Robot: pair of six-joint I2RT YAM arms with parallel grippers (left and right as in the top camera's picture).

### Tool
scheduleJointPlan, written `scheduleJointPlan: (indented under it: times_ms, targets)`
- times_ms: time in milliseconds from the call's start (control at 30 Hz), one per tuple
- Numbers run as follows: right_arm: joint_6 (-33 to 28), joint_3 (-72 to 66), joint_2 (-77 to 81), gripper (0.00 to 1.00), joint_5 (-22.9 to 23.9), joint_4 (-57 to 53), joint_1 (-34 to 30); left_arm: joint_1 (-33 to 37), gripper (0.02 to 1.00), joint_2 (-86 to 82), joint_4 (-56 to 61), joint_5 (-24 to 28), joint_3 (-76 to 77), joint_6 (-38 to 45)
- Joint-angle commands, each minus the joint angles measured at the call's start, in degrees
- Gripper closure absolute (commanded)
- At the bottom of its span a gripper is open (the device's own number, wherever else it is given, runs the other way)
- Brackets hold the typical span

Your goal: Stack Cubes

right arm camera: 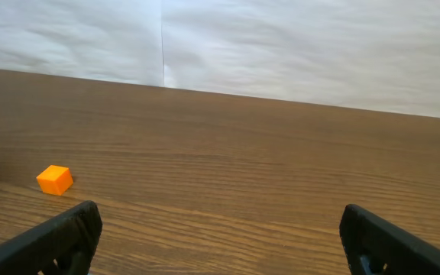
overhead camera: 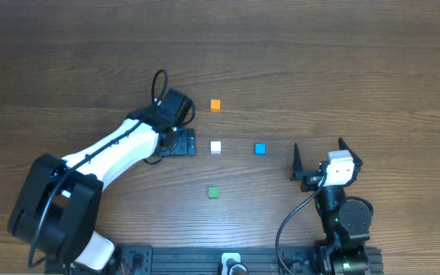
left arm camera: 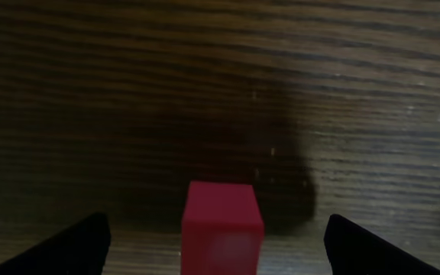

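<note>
Table [overhead camera: 357,61]: dark wood, grain running side to side under the whole set-up. A white backdrop [right arm camera: 296,53] stands at its far edge, well ahead of the right gripper [overhead camera: 318,153]

Left arm [overhead camera: 113,153]: white shell with black joints, stretched out from its base and bent down over the middle of the table

Right arm [overhead camera: 342,214]: black, folded back close above its own base

Left gripper [left arm camera: 218,221]: low over the wood, fingers spread wide

Right gripper: held level and looking along the table, fingers likewise spread wide

Red cube [left arm camera: 221,229]: sits on the table in the middle of the left gripper's gap, apart from both fingers. Its sides look equal, so I record no long axis. One flat face is turned square to the wrist, the top face shows, and the side edges run parallel with the fingers. The faces are plain red

White cube [overhead camera: 216,147]: just beside the left gripper, on the side toward the right arm

Orange cube [overhead camera: 215,105]: a little beyond the left gripper, away from the bases. From the right gripper it lies well ahead and off to its left

Blue cube [overhead camera: 260,149]: between the two grippers, somewhat nearer the right one, in line with the white cube

Green cube [overhead camera: 213,193]: back from the left gripper toward the bases, well apart from the other cubes

From above, these four sit square, edges along and across the grain
</note>
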Motion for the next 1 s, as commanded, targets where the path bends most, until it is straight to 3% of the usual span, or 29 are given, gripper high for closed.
scheduleJointPlan:
  times_ms: [33, 200, 533, 900, 1000]
  targets:
    - [-0.04, -0.11, 0.00, 0.009, -1.05, -0.44, -0.22, 0.72, 0.148, 0.90, 0.74, -0.92, 0.81, 0.02]
    - [-0.04, -0.11, 0.00, 0.007, -1.05, -0.44, -0.22, 0.76, 0.264, 1.25, 0.79, -0.92, 0.81, 0.00]
    - [-0.04, -0.11, 0.00, 0.007, -1.05, -0.44, -0.22, 0.74, 0.389, 1.99, 0.74, -0.66, 0.81, 0.22]
    - [-0.04, -0.11, 0.00, 0.007, -1.05, -0.44, -0.22, 0.74, 0.627, 1.99, 0.66, -0.42, 0.81, 0.87]
    - [-0.04, -0.11, 0.00, 0.009, -1.05, -0.44, -0.22, 0.76, 0.638, 1.97, 0.70, -0.02, 0.81, 0.87]
